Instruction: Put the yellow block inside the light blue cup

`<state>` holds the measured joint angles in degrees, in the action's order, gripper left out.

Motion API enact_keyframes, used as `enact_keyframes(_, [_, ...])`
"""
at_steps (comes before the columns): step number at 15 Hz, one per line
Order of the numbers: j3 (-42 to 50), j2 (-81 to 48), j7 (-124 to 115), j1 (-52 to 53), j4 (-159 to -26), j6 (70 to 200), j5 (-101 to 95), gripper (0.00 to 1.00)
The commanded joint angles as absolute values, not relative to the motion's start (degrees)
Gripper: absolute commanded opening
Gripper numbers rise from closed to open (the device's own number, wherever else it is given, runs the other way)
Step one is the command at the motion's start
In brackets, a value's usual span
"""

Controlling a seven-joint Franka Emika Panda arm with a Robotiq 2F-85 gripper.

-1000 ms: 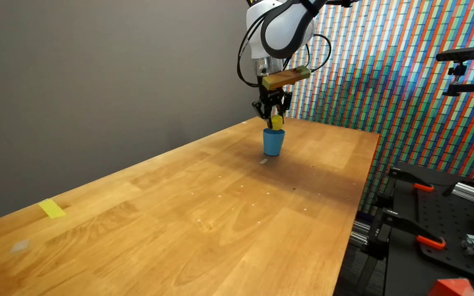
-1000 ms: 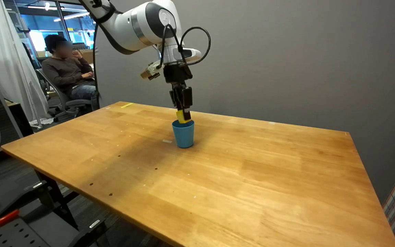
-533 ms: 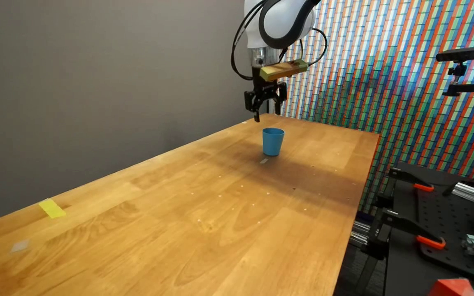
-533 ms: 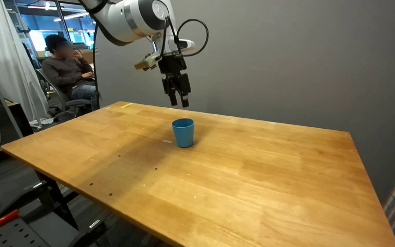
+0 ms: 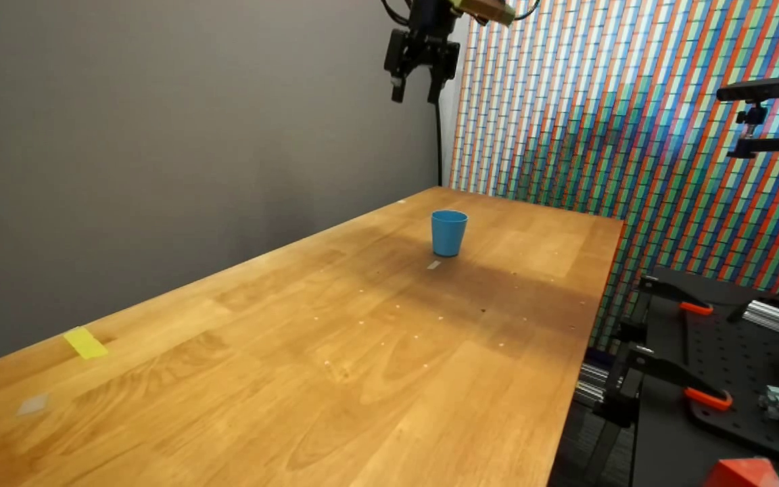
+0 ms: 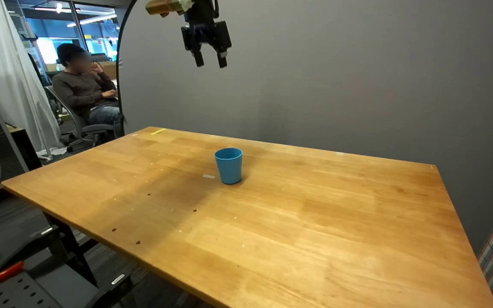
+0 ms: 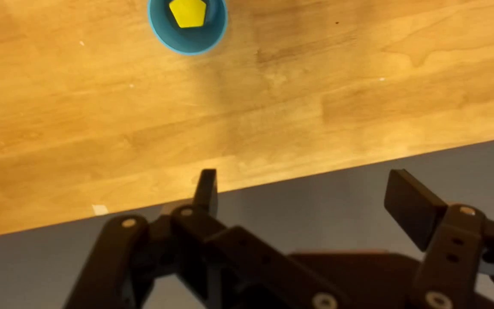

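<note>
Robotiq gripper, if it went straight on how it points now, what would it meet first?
Most likely the wooden tabletop, beside the light blue cup: the Robotiq gripper points roughly downward, on a line seemingly past the cup. Depth is unclear, though, so clipping the cup is possible.

We seem to be in a lab with office surroundings — beside the wooden table (image 6: 315, 222) we see clamps (image 5: 673, 375), a perforated plate (image 5: 727, 341) and a mounted camera-like bar (image 5: 765, 88), and beyond it a person (image 6: 81, 92) in an office chair (image 6: 98, 128) near glass panes (image 6: 94, 32).
</note>
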<state>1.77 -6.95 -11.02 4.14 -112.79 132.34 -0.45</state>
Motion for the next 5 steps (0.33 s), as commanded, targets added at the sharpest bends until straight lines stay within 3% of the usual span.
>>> enact_keyframes(1, [-0.04, -2.01, 0.26, 1.86, -112.03, 127.29, 8.36, 1.00])
enact_keyframes(5, [0.19, -2.34, -1.83, 2.28, -112.25, 128.00, 6.59, 1.00])
